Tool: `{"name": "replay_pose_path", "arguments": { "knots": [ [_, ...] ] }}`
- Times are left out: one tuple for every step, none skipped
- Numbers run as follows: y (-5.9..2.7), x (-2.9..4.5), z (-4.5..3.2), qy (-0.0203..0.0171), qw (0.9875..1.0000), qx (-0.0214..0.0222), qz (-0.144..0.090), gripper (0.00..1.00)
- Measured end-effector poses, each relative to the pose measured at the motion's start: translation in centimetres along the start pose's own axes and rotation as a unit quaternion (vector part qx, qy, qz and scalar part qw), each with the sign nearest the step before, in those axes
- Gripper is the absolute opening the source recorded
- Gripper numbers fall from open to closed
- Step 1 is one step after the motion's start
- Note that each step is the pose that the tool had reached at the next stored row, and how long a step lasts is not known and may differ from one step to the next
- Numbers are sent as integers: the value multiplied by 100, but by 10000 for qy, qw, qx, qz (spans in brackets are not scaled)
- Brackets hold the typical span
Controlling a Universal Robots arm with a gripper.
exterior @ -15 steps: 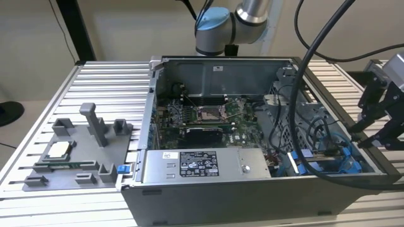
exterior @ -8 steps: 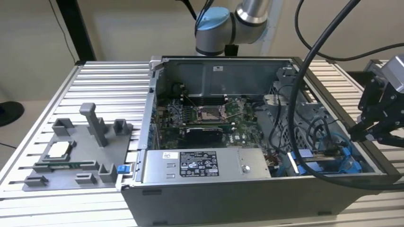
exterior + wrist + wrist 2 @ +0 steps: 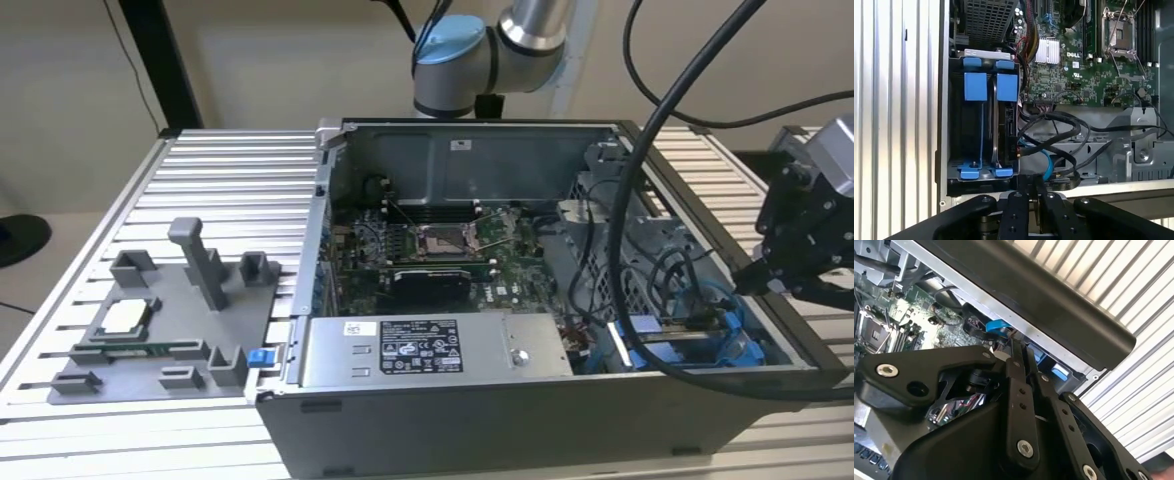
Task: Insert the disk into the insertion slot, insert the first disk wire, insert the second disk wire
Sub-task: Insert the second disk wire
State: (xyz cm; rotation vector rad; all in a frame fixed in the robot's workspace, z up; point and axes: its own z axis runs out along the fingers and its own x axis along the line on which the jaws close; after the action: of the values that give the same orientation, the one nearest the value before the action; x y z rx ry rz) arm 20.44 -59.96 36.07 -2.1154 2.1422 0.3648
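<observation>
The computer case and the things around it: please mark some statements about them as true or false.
1. The computer case lies open on a ribbed metal table. True.
2. The gripper hangs over the grey tray. False: it is far from the tray, at the exterior view's right, by the drive bay.
3. The drive bay has blue plastic tabs. True.
4. The cables beside the bay are all red. False: most cables are black, and one cable is blue.
</observation>
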Motion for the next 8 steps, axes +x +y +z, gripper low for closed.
{"name": "replay_pose_path", "arguments": {
  "knots": [
    [7, -2, -8, 1, 10000, -4, 2, 0],
    [18, -6, -22, 0, 10000, -7, 2, 0],
    [32, -11, -39, -1, 10000, -9, 2, 0],
    [48, -18, -60, 0, 10000, -11, 3, 0],
    [66, -23, -77, 0, 10000, -12, 3, 0],
    [86, -29, -88, -1, 10000, -13, 3, 0],
    [106, -35, -93, -1, 10000, -13, 3, 0],
    [131, -42, -96, 0, 10000, -13, 4, 0]
  ]
}}
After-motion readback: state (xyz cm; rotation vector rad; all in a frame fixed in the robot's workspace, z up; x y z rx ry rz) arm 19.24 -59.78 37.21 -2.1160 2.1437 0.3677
